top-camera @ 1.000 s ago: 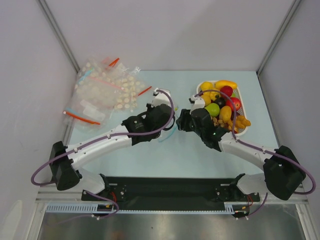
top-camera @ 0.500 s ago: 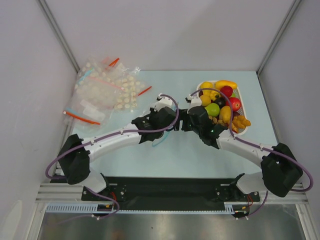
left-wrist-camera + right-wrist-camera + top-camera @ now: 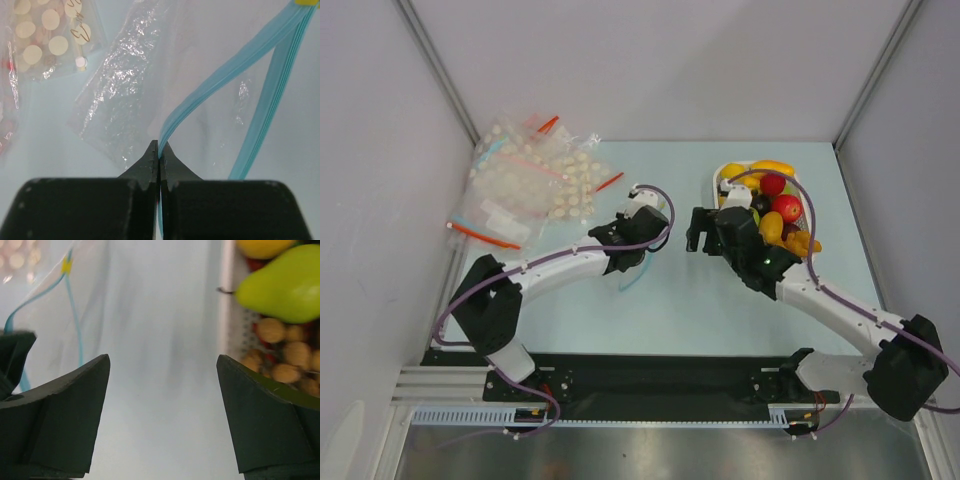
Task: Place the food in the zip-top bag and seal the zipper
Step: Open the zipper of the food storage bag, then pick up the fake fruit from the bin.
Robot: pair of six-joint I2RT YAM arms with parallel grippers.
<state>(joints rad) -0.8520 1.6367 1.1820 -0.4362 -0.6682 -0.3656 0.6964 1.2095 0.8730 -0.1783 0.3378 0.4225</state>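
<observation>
Left claw (image 3: 159, 150) is clamped tight, tips together, pinching one lip of the thin light blue zipper strip (image 3: 225, 70) on the clear floppy plastic zip-top bag (image 3: 125, 95). Right claw (image 3: 163, 360) stands wide, holding nothing and touching nothing. We see only the pale blue table surface (image 3: 170, 405) in its gap. It hangs between the bag and the white rectangular tray (image 3: 227, 300), with a glossy green toy pear (image 3: 285, 287) just past its right finger.

Progress: we judge the task barely started.
- **Food:** the small glossy toy food (image 3: 775, 205) (yellow, red, green and orange pieces) sits piled in the tray toward the far right corner of the surface. We see no piece in the bag, which looks empty and crumpled.
- **Bag:** it lies near the middle of the surface, a bit toward the left edge, mostly hidden under the left arm in the top view. It sits between the tray and the heap of other clear bags (image 3: 535, 180) at the far left corner.
- **Zipper:** the two runs of the strip split apart from the small yellow tab (image 3: 66, 266), so we read the mouth as open, not sealed.

Left to do: every food piece goes in, then the zipper gets pressed shut along its width. One side of the mouth is gripped, which looks to us like a hold-open for loading.
</observation>
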